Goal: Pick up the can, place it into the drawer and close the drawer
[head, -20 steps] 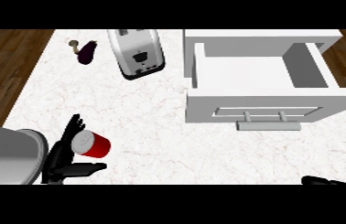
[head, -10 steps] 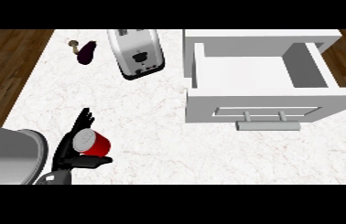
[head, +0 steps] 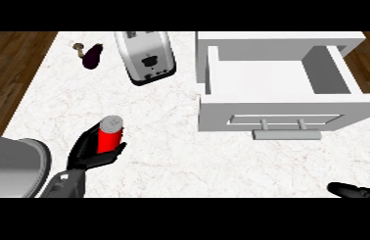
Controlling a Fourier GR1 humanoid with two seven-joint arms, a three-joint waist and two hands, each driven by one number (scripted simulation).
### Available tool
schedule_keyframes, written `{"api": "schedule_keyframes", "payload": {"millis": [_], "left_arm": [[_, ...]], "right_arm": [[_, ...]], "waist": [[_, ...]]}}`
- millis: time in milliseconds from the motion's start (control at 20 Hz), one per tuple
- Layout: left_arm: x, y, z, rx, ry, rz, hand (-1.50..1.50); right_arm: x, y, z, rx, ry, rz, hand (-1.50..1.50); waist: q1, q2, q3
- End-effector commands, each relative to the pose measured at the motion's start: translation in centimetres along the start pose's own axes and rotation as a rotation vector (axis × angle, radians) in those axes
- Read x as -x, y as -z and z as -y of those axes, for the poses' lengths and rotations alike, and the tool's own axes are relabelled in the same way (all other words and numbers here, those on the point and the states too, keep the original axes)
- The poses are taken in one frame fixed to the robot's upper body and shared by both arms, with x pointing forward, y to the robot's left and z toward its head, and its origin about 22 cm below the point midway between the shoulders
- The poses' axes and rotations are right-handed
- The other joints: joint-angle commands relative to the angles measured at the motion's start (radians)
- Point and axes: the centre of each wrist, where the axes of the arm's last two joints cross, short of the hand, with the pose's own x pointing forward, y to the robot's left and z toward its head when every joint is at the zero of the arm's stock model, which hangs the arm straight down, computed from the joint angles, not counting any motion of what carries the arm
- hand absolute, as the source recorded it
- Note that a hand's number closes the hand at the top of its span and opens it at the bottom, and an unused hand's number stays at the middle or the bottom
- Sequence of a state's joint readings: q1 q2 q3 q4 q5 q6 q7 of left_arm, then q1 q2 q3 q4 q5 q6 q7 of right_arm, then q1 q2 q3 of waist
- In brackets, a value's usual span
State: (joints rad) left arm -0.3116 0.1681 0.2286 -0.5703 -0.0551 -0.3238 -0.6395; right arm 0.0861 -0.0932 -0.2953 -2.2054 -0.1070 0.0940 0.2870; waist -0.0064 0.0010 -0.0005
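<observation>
While the left hand (head: 92,153) curls around the red cylindrical can (head: 109,135) at eight o'clock, open white drawer (head: 278,77) at two o'clock, right hand (head: 349,189) at five o'clock, fingers unclear.

My left hand (head: 88,153) is matte black all over, with slim, segmented fingers (head: 81,145) and a thumb of the same black. Behind it my left forearm (head: 63,184) is dark grey near the wrist, with a few small pale marks on its casing. At the lower left sits a broad, rounded shell (head: 20,168) of lighter grey, smooth and shaded, with a darker rim. My right hand (head: 348,189) shows only as a small glossy black shape at the lower right edge
</observation>
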Motion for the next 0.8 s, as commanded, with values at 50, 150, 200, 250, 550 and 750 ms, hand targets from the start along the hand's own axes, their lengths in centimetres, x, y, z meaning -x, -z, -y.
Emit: {"api": "schedule_keyframes", "payload": {"millis": [50,150,200,250,550,750], "left_arm": [[0.2,1.3,2.0,0.044,-0.025,0.021,1.5],[-1.6,2.2,2.1,0.063,-0.02,0.038,1.5],[-0.2,0.7,2.5,0.092,-0.039,0.048,1.5],[-0.1,1.6,3.6,0.057,-0.052,0.084,1.5],[-2.7,6.1,6.5,-0.073,-0.075,0.097,1.5],[-3.9,8.4,7.4,-0.158,-0.075,0.147,1.5]], "right_arm": [[-0.8,-1.6,0.7,-0.008,-0.005,0.005,-1.5],[0.0,-0.5,1.0,0.004,-0.007,-0.002,-1.5],[-0.2,-1.3,1.6,0.007,-0.016,0.016,-1.5],[-0.7,-0.7,0.5,-0.002,-0.021,0.005,-1.5],[0.2,-1.1,1.1,0.006,-0.027,0.019,-1.5],[-2.0,-0.6,0.5,0.004,-0.022,0.02,-1.5]], "waist": [[-0.003,-0.001,0.0],[0.003,-0.002,0.001],[0.003,-0.002,0.001],[0.002,-0.001,0.0],[-0.007,0.0,0.0],[-0.011,0.002,-0.001]]}}
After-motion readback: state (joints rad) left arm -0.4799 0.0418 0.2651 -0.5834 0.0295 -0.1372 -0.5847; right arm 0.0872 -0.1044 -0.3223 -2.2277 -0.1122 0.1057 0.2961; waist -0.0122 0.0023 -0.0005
